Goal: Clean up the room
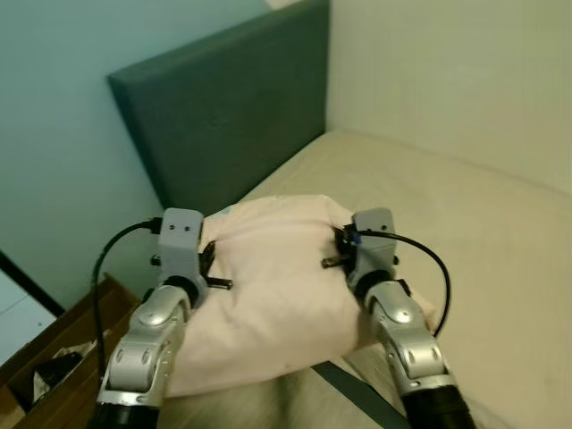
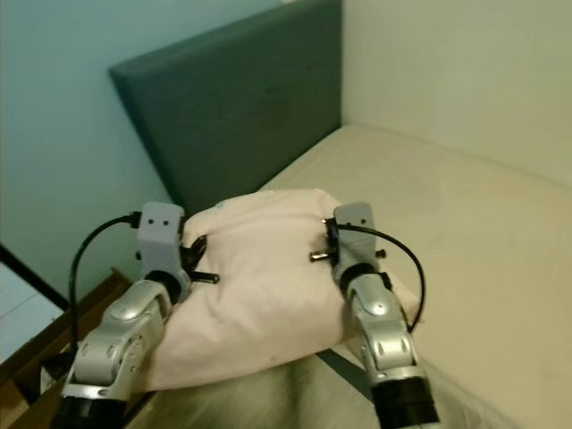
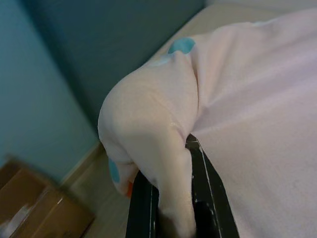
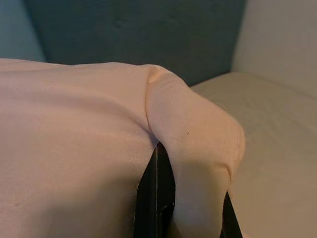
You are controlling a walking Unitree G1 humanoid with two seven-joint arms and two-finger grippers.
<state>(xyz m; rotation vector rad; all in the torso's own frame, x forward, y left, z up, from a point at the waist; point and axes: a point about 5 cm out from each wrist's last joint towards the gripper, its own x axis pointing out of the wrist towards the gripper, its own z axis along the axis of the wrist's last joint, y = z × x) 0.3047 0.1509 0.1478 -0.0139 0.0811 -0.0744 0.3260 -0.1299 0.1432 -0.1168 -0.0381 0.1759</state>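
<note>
**Pillow held between both grippers above the head end of the bed**

The pale pink pillow (image 1: pixel 277 295) is carried in front of the robot, over the near corner of the bed (image 1: pixel 465 232), close to the dark grey-green headboard (image 1: pixel 232 116). The left gripper (image 3: pixel 171 208) takes the pillow's left corner: its black fingers (image 3: pixel 208 193) pinch a fold of the fabric between them. The right gripper (image 4: pixel 181 208) takes the right corner in the same way, its fingers (image 4: pixel 156 198) closed on a bunched fold. Small turquoise marks show on the pillowcase near the left corner.

Edges and open room: the mattress surface beyond and to the right of the pillow is bare beige sheet, bounded by the headboard at the far side and by a cream wall (image 1: pixel 465 80) on the right. The headboard's left edge meets a light blue wall (image 1: pixel 63 161). A dark strip of the bed's edge shows just below the pillow, between the two arms.

Containers: a brown cardboard box (image 1: pixel 54 357) stands on the floor at lower left, beside the bed; it holds dark items too small to identify.
</note>
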